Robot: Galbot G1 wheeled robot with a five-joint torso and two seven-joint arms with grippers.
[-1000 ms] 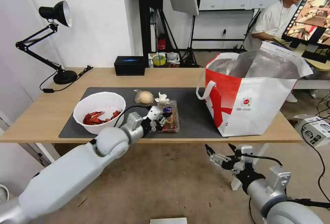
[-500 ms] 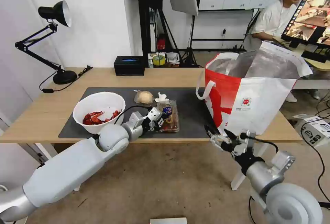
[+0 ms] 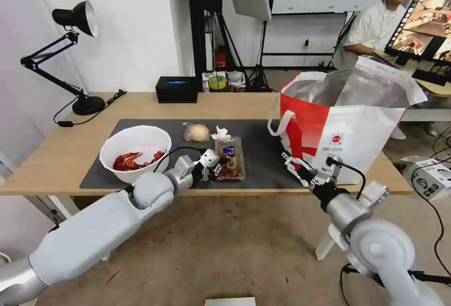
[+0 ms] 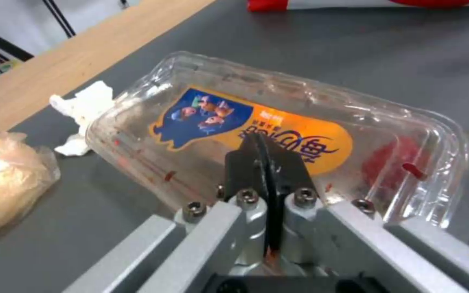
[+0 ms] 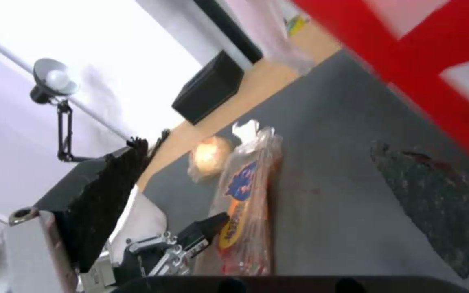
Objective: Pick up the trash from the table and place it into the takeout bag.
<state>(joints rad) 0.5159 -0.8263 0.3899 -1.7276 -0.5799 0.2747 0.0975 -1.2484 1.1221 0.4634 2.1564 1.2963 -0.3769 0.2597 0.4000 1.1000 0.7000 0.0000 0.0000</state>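
On the table (image 3: pixel 56 156), a dark mat (image 3: pixel 268 153) carries the trash: a white bowl (image 3: pixel 136 141) of red shells, a wrapped bun (image 3: pixel 197 133), a crumpled tissue (image 3: pixel 221 133) and a clear clamshell tray (image 3: pixel 231 156). My left gripper (image 3: pixel 216 166) is shut, with its black fingers (image 4: pixel 264 154) lying over the tray's (image 4: pixel 386 134) near rim. Tissue (image 4: pixel 85 108) and bun (image 4: pixel 1 175) lie just beyond. The takeout bag (image 3: pixel 357 132) stands open on the right. My right gripper (image 3: pixel 292 161) is open at the table's front edge, close to the bag's lower corner, its fingers (image 5: pixel 424 195) wide apart.
A black box (image 3: pixel 177 89) sits at the table's back edge. A black desk lamp (image 3: pixel 77 19) stands at the back left with its cord on the wood. Stands and cables crowd the floor behind, and a white box (image 3: pixel 434 177) lies on the floor at right.
My right arm has risen a little and moved in from in front of the table to its front edge beside the bag. The left gripper has stayed at the tray, drawn slightly toward me.
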